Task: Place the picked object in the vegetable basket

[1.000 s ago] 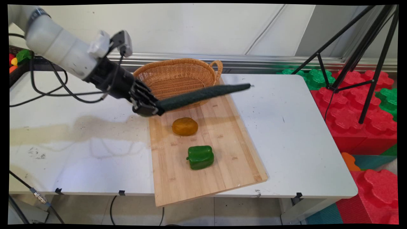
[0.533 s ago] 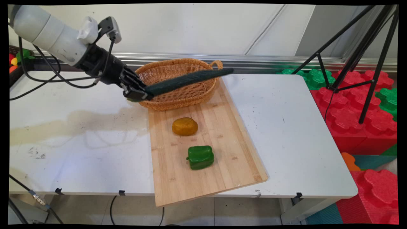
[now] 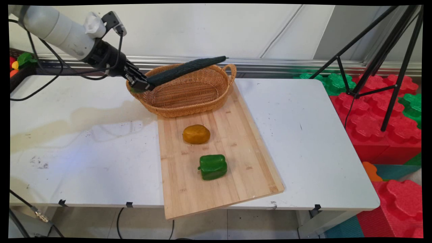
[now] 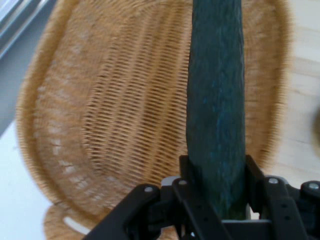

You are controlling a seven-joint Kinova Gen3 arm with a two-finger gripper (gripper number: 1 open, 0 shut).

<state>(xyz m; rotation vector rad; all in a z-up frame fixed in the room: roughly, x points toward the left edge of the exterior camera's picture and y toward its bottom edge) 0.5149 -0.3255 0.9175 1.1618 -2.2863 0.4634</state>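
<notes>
End effector point(image 3: 143, 85): closed on one end of the cucumber point(image 3: 184, 70) — at the basket's left rim.
Cucumber: dark green, long, held in the air over the basket point(image 3: 202, 98), tilted up toward the wall.
Basket: wicker, oval, at the far end of the board point(image 3: 236, 162).
Board: wooden, on the white worktop point(image 3: 314, 148) — carries a potato point(image 3: 196, 134) and a green pepper point(image 3: 212, 166), apart from each other.

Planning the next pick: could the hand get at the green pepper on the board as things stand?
Probably not yet: the hand is shut on the cucumber over the basket. The green pepper itself lies uncovered on the board.
</notes>
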